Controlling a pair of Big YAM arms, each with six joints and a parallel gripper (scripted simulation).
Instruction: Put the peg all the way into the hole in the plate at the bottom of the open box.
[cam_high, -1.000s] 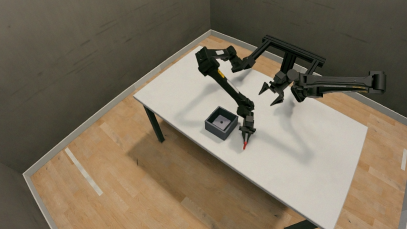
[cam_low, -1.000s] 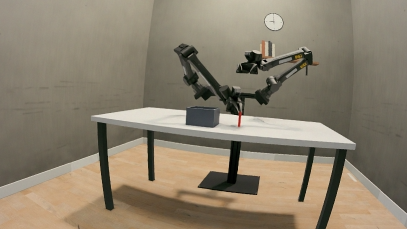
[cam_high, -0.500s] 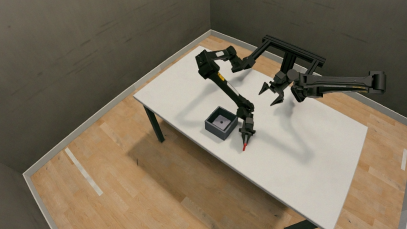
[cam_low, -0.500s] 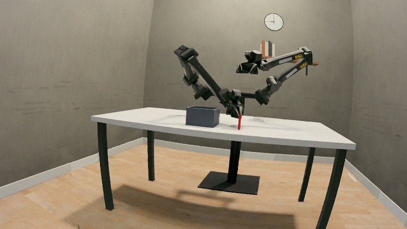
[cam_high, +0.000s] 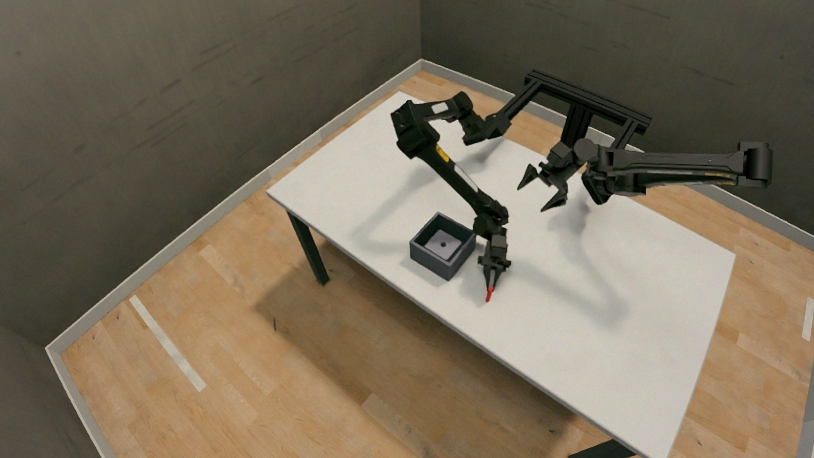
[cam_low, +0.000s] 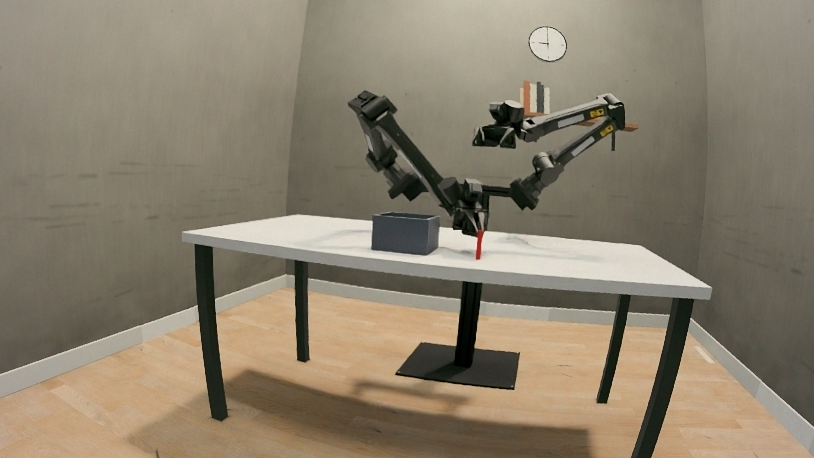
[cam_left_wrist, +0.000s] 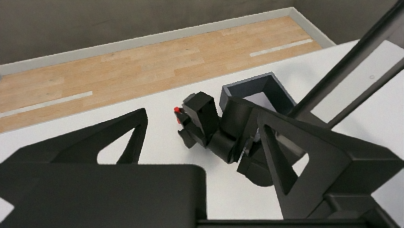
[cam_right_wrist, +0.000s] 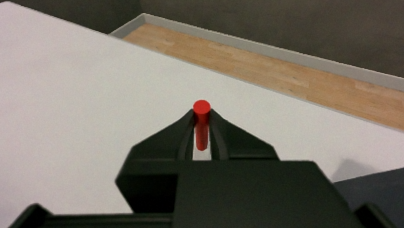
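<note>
Right gripper (cam_high: 490, 286) (cam_low: 479, 229) (cam_left_wrist: 178, 120) (cam_right_wrist: 202, 117) clamped near red peg's (cam_high: 488, 294) (cam_low: 479, 244) (cam_left_wrist: 177, 110) (cam_right_wrist: 201, 125) top; slight tilt could jam it at the hole (cam_high: 443, 244). Left gripper (cam_high: 533, 196) (cam_low: 494, 143) (cam_left_wrist: 202, 117) spread.

Red peg (cam_high: 488, 295) (cam_low: 479, 244) (cam_left_wrist: 177, 110) (cam_right_wrist: 201, 125) lower and slightly more tilted, right end effector (cam_high: 491, 287) (cam_low: 480, 230) (cam_left_wrist: 179, 119) (cam_right_wrist: 202, 114) lower too
</note>
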